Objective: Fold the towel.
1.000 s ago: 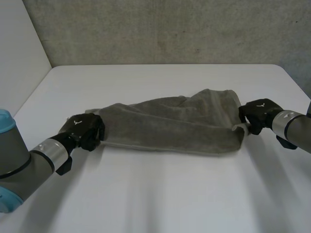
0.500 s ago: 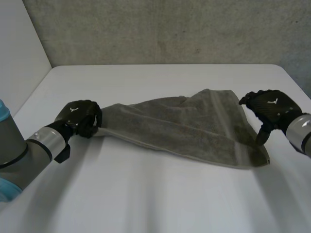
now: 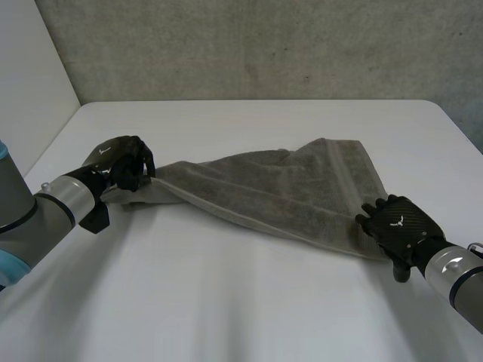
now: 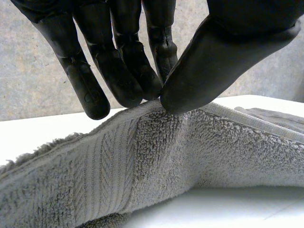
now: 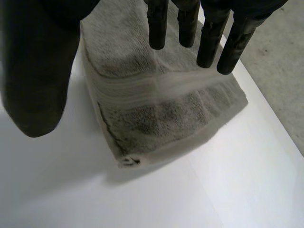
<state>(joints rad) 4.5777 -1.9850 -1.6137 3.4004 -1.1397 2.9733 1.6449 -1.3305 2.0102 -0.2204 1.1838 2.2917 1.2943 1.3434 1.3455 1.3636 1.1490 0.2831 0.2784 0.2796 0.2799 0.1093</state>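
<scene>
L robot hand (image 4: pixel 228 47) pinches towel (image 3: pixel 279 192) edge w/ thumb; R robot hand (image 3: pixel 394 225) fingers straight over corner.

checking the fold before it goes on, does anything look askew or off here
Yes: the towel lies skewed and bunched, narrow where the left hand pinches its edge, wider toward the open right hand over its near corner. No damage shows.

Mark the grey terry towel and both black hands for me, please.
Grey terry towel (image 3: pixel 279 192): head view, middle of the cloth.
Black left hand (image 3: pixel 119 161): head view, back of the hand, pinching the towel's end.
Black right hand (image 3: pixel 395 224): head view, back of the hand, over the towel's near corner.
</scene>
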